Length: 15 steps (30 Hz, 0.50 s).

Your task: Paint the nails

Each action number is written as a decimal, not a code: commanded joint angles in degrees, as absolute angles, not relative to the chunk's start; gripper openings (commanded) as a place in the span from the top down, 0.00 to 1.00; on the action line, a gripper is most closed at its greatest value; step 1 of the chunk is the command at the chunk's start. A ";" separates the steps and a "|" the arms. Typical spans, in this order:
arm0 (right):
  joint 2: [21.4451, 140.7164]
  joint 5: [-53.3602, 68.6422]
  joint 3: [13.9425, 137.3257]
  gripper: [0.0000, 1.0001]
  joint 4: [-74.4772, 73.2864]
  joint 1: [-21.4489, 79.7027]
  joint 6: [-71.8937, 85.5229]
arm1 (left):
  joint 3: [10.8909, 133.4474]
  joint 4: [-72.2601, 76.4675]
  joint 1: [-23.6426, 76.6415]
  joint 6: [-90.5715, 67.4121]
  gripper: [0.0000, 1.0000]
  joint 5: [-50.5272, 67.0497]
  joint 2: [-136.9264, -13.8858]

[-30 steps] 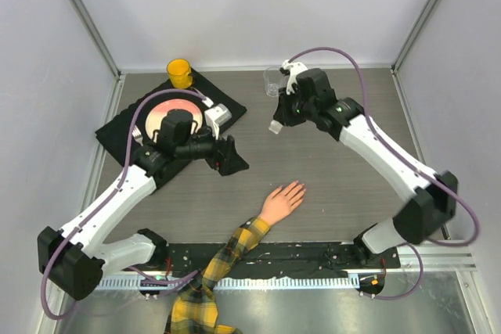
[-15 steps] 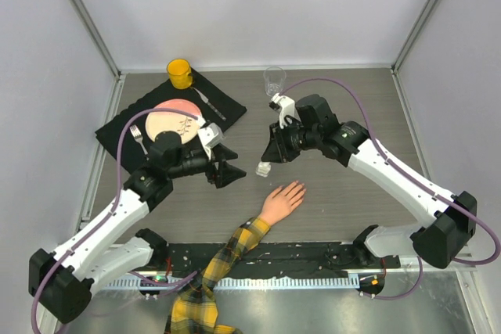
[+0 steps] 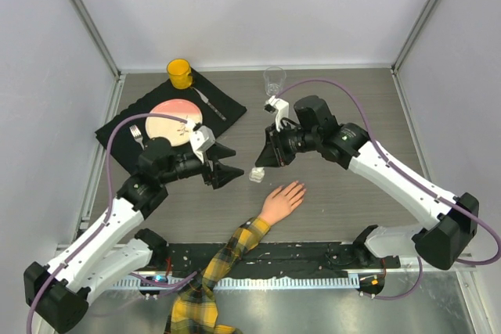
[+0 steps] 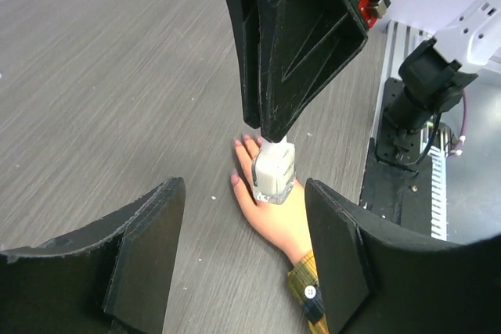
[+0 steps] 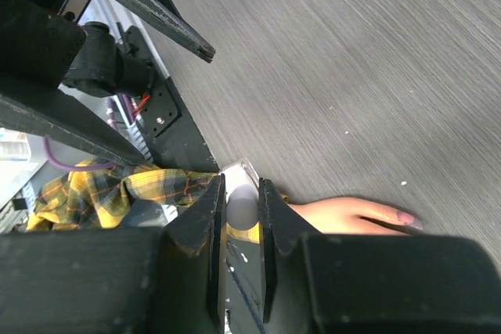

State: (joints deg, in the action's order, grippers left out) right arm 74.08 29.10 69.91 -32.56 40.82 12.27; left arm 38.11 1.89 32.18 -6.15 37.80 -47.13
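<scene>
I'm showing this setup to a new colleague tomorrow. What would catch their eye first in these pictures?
The peach mannequin hand, on an arm in a yellow-black plaid sleeve, lies back-up at the near middle of the table. Just beyond its fingers the right gripper pinches a small clear bottle with a white cap. The left gripper stands open, facing the bottle from the left.
</scene>
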 commanded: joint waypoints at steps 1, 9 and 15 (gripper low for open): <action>70.84 33.13 73.04 0.99 -29.62 41.04 13.18 | 37.36 7.12 32.08 -7.56 0.34 40.07 -45.26; 67.85 34.72 71.46 0.99 -26.12 41.04 15.29 | 37.88 8.70 31.99 -10.19 0.33 47.97 -48.94; 67.50 36.03 70.40 0.99 -21.72 41.04 17.75 | 38.41 10.55 31.99 -13.18 0.29 53.26 -52.20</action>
